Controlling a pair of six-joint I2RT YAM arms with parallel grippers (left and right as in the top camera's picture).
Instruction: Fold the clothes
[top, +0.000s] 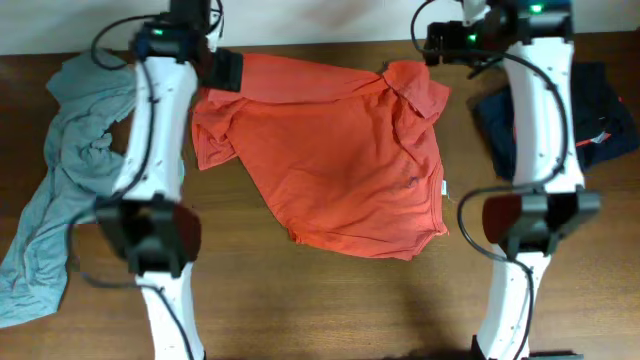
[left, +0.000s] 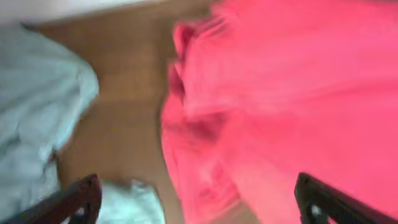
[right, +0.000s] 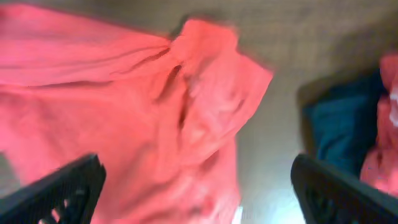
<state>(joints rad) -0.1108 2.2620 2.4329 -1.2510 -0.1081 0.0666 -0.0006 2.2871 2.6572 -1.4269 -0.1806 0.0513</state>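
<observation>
Garment under work: orange shirt (top: 330, 170), thin soft cloth, short-sleeved, spread mostly flat at the middle of the table (top: 300, 310) between the two arms; creased, with its left sleeve bunched and its lower hem uneven.
Second garment: grey shirt (top: 70, 170), soft and heavily crumpled, heaped in a long irregular shape at the left edge of the table, apart from the orange one.
Third garment: dark blue garment (top: 600, 120), folded or bunched into a rough block at the right edge of the table (a small red mark showed on it; its shape could not be made out).
Count: three garments, two arms, one table.
Table surface: dark brown wood grain, smooth.
Left gripper (left: 202, 200): released, black fingers (left: 74, 199) spread wide above the shirt's left sleeve, nothing between them.
Right gripper (right: 202, 191): released, black fingers (right: 342, 193) wide apart above the shirt's upper right corner, nothing grasped.
Labels and writing: a small pale tag (top: 443, 189) sat at the shirt's right edge; any print on it was too small to read.
Picture quality: both wrist views were blurred.
</observation>
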